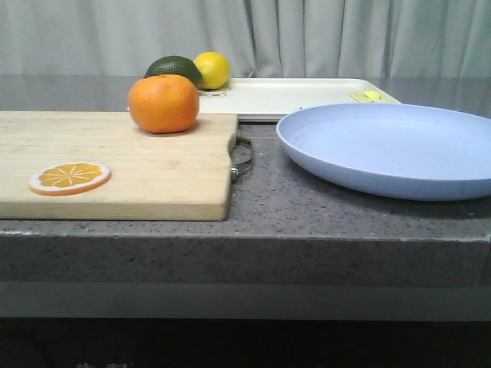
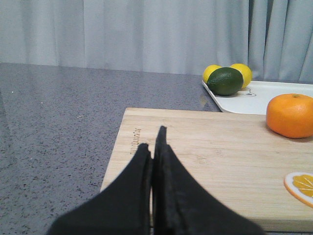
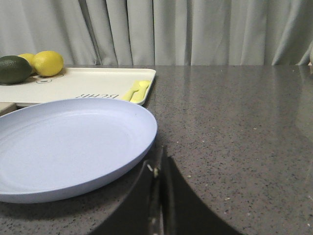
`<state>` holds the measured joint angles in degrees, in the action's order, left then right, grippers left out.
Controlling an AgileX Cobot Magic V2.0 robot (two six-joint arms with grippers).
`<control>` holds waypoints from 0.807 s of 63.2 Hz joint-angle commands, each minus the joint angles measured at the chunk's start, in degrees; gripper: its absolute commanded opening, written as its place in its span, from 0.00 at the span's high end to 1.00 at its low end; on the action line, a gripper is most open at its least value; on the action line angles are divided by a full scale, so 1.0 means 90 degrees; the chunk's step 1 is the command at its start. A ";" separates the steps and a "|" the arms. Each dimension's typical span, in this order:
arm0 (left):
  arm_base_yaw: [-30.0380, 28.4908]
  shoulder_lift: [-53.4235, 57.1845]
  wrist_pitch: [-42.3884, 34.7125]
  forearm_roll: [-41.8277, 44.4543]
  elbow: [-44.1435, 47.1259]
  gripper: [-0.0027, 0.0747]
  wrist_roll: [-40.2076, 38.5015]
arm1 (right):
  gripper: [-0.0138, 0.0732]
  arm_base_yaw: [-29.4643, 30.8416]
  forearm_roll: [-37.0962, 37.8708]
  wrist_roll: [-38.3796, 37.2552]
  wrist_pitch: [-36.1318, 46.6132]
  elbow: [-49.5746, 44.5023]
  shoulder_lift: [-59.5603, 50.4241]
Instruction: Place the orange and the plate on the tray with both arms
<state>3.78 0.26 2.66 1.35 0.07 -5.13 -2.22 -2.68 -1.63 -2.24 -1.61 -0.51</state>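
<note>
The orange [image 1: 163,103] sits on the far part of a wooden cutting board [image 1: 153,176]; it also shows in the left wrist view [image 2: 291,115]. The pale lavender-blue plate [image 1: 391,148] lies on the counter at the right, and shows in the right wrist view [image 3: 68,144]. The cream-white tray [image 1: 291,96] lies behind both. My left gripper [image 2: 153,142] is shut and empty, low over the board's near left edge. My right gripper [image 3: 157,164] is shut and empty, just beside the plate's rim. Neither gripper shows in the front view.
An orange slice [image 1: 70,178] lies on the board's near left. A dark green avocado [image 1: 175,67] and a yellow lemon [image 1: 212,70] sit at the tray's far left corner. A small yellow item [image 1: 367,96] lies on the tray's right end. A grey curtain hangs behind.
</note>
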 commanded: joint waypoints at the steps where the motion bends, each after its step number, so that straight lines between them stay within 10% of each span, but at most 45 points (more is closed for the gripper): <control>1: 0.0050 0.0123 -0.0511 0.0002 0.0039 0.99 -0.0033 | 0.92 0.0041 -0.0020 -0.0004 0.0562 0.0034 -0.0148; 27: 0.0050 0.0123 -0.0782 -0.0270 -0.0261 0.99 -0.0033 | 0.92 0.0041 -0.0020 -0.0004 0.0355 0.0426 -0.0148; 51: 0.0050 -0.0734 0.1125 -0.0443 -0.2838 0.99 -0.0033 | 0.92 0.0041 0.0180 0.0007 -0.1290 0.2849 0.0699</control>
<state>3.78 -2.80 12.76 -2.18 -19.40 -5.13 -2.22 -2.45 -1.63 -15.26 18.71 1.78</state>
